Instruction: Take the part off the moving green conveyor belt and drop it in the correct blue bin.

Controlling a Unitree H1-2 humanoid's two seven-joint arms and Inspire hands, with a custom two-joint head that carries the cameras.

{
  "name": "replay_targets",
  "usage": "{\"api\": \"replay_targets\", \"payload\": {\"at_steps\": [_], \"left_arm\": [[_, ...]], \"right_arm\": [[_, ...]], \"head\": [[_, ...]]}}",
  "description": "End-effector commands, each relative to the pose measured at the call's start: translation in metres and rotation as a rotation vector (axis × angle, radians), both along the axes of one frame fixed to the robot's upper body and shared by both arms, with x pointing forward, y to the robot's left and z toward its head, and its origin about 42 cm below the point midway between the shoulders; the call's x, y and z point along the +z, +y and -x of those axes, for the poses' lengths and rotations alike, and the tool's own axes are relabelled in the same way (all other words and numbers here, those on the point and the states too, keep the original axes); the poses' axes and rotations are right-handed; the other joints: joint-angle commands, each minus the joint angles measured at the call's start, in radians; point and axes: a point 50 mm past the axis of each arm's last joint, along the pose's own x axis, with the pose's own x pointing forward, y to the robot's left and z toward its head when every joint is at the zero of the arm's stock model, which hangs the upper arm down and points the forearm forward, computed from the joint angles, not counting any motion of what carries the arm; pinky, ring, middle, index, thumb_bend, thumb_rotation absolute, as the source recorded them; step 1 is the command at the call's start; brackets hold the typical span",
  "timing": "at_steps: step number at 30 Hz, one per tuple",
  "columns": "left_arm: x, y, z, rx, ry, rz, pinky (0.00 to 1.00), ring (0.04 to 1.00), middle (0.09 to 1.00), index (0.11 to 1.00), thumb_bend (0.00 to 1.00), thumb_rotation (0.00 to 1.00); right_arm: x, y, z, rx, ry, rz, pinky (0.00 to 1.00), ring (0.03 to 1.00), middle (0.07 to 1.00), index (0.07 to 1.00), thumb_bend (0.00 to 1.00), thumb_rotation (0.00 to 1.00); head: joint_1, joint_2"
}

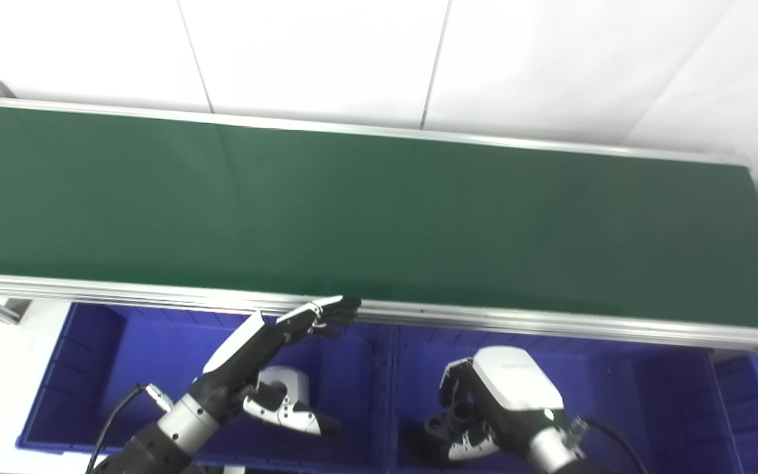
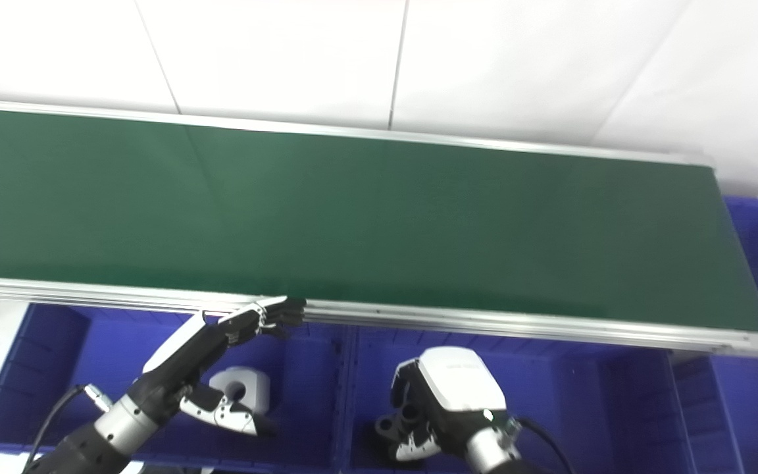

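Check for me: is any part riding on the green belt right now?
No, the green belt shows bare from end to end; a white part lies in the left blue bin.

Even, bright overhead light; white wall near blown out, tile seams faint. Green conveyor belt shows a soft sheen, no hard glare. Blue bins sit in shade under the belt frame. Whole frame slightly soft, mild blur throughout.
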Motion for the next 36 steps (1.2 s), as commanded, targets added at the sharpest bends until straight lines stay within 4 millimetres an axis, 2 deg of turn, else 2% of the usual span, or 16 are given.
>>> {"api": "replay_targets", "payload": {"at_steps": [1, 3, 4, 5, 9, 11, 12, 13, 14, 18, 22, 26, 30, 31, 34, 36], "left_arm": [[0.01, -0.001, -0.001, 0.006, -0.036, 0.018, 0.75, 0.821, 0.856, 0.862, 0.72, 0.19], [0.011, 0.0, -0.001, 0.006, -0.035, 0.019, 0.75, 0.823, 0.858, 0.863, 0.71, 0.19], [0.011, 0.0, -0.001, 0.007, -0.034, 0.019, 0.75, 0.824, 0.858, 0.862, 0.71, 0.19], [0.011, 0.0, -0.001, 0.006, -0.029, 0.022, 0.75, 0.825, 0.859, 0.862, 0.71, 0.19], [0.012, 0.001, -0.002, 0.006, -0.025, 0.022, 0.75, 0.825, 0.86, 0.863, 0.71, 0.19], [0.013, 0.001, -0.002, 0.004, -0.028, 0.021, 0.75, 0.825, 0.859, 0.863, 0.71, 0.19], [0.013, 0.001, -0.002, 0.004, -0.029, 0.02, 0.75, 0.825, 0.859, 0.862, 0.71, 0.18], [0.012, 0.002, -0.003, 0.006, -0.028, 0.02, 0.75, 0.823, 0.857, 0.861, 0.71, 0.18], [0.012, 0.002, -0.003, 0.008, -0.029, 0.017, 0.75, 0.821, 0.856, 0.861, 0.72, 0.18], [0.012, 0.002, -0.002, 0.008, -0.031, 0.015, 0.74, 0.817, 0.856, 0.863, 0.71, 0.18], [0.012, 0.003, -0.001, 0.015, -0.025, 0.007, 0.71, 0.792, 0.845, 0.862, 0.72, 0.2], [0.012, 0.004, 0.001, 0.027, -0.016, 0.006, 0.7, 0.788, 0.846, 0.868, 0.72, 0.21], [0.012, 0.003, 0.002, 0.041, -0.001, 0.025, 0.67, 0.771, 0.84, 0.88, 0.72, 0.2], [0.011, 0.003, 0.002, 0.043, 0.001, 0.024, 0.67, 0.77, 0.84, 0.881, 0.72, 0.2], [0.011, 0.003, 0.004, 0.053, 0.004, 0.02, 0.65, 0.756, 0.831, 0.884, 0.72, 0.2], [0.01, 0.003, 0.004, 0.06, 0.001, 0.017, 0.67, 0.772, 0.841, 0.885, 0.72, 0.2]], "right_arm": [[0.007, 0.003, -0.002, -0.017, 0.0, 0.041, 0.31, 0.418, 0.488, 0.752, 0.54, 0.0], [0.008, 0.006, -0.003, -0.021, 0.027, 0.099, 0.29, 0.401, 0.488, 0.804, 0.54, 0.0], [0.008, 0.007, -0.003, -0.024, 0.039, 0.126, 0.26, 0.356, 0.461, 0.827, 0.54, 0.21], [0.009, 0.008, -0.003, -0.028, 0.046, 0.141, 0.25, 0.327, 0.445, 0.841, 0.54, 0.35], [0.01, 0.011, -0.003, -0.044, 0.039, 0.166, 0.24, 0.319, 0.447, 0.858, 0.57, 0.46], [0.012, 0.012, -0.002, -0.049, 0.024, 0.171, 0.22, 0.288, 0.41, 0.858, 0.58, 0.45], [0.012, 0.012, -0.002, -0.049, 0.017, 0.174, 0.47, 0.537, 0.609, 0.858, 0.6, 0.46], [0.014, 0.012, -0.001, -0.052, 0.003, 0.169, 0.68, 0.729, 0.764, 0.86, 0.61, 0.48], [0.016, 0.012, 0.0, -0.061, -0.019, 0.152, 0.76, 0.794, 0.818, 0.857, 0.63, 0.48], [0.026, 0.012, 0.007, -0.122, -0.096, 0.022, 0.8, 0.82, 0.834, 0.852, 0.65, 0.45], [0.04, 0.012, 0.02, -0.249, -0.151, -0.264, 0.77, 0.805, 0.829, 0.859, 0.69, 0.37], [0.05, 0.01, 0.036, -0.338, -0.178, -0.481, 0.72, 0.813, 0.847, 0.874, 0.71, 0.41], [0.045, 0.002, 0.052, -0.364, -0.213, -0.632, 0.74, 0.821, 0.866, 0.896, 0.71, 0.36], [0.043, 0.001, 0.054, -0.365, -0.223, -0.654, 0.74, 0.82, 0.867, 0.898, 0.71, 0.36], [0.036, -0.003, 0.056, -0.379, -0.237, -0.691, 0.74, 0.825, 0.873, 0.909, 0.73, 0.38], [0.034, -0.004, 0.056, -0.391, -0.236, -0.7, 0.74, 0.828, 0.876, 0.913, 0.74, 0.38]], "head": [[-0.001, 0.003], [0.0, 0.007], [0.0, 0.007], [-0.001, 0.008], [0.0, 0.009], [0.0, 0.009], [0.0, 0.009], [0.001, 0.009], [0.001, 0.009], [0.005, 0.009], [0.027, 0.007], [0.04, 0.006], [0.04, 0.006], [0.086, 0.005], [0.104, 0.0], [0.115, -0.002]]}}
